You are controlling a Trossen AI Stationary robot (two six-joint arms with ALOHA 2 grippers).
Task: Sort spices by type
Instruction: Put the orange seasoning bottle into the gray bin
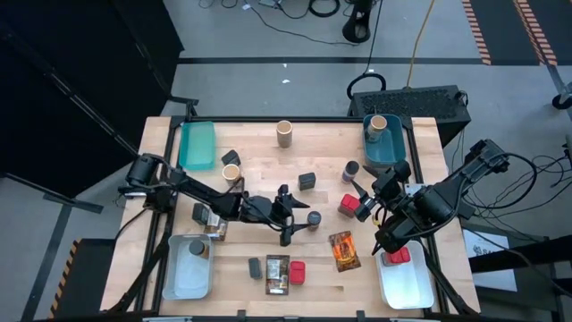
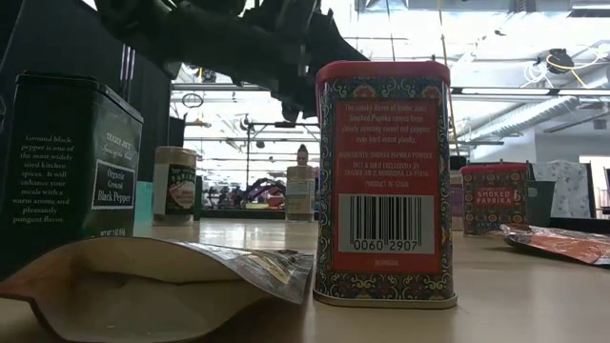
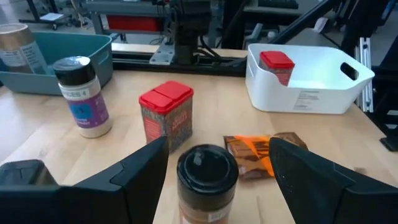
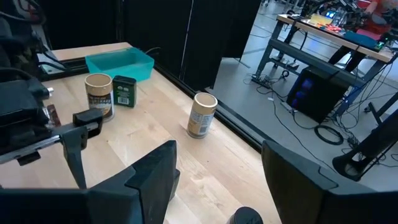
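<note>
My left gripper [image 1: 300,217] is part open well above the table's middle. A black-capped jar [image 3: 206,177] stands upright below, seen between its two fingers, with a gap on each side; it also shows in the high view [image 1: 314,217]. My right gripper [image 1: 363,191] is part open and empty right of centre, between a red tin [image 1: 348,206] and a grey-capped, purple-labelled jar [image 1: 350,168]. In the left wrist view the red tin [image 3: 166,115] and purple-labelled jar [image 3: 83,96] stand beyond the black-capped jar. Tan cylinders [image 1: 284,132], dark tins [image 1: 307,182] and printed packets [image 1: 344,250] are spread over the table.
A teal bin [image 1: 197,145] stands far left, and a teal bin [image 1: 393,148] holding a tan cylinder [image 1: 378,123] far right. A white bin [image 1: 183,277] near left holds a jar; a white bin [image 1: 407,284] near right holds a red tin [image 1: 398,257]. Tins and a packet [image 1: 278,273] lie at the near edge.
</note>
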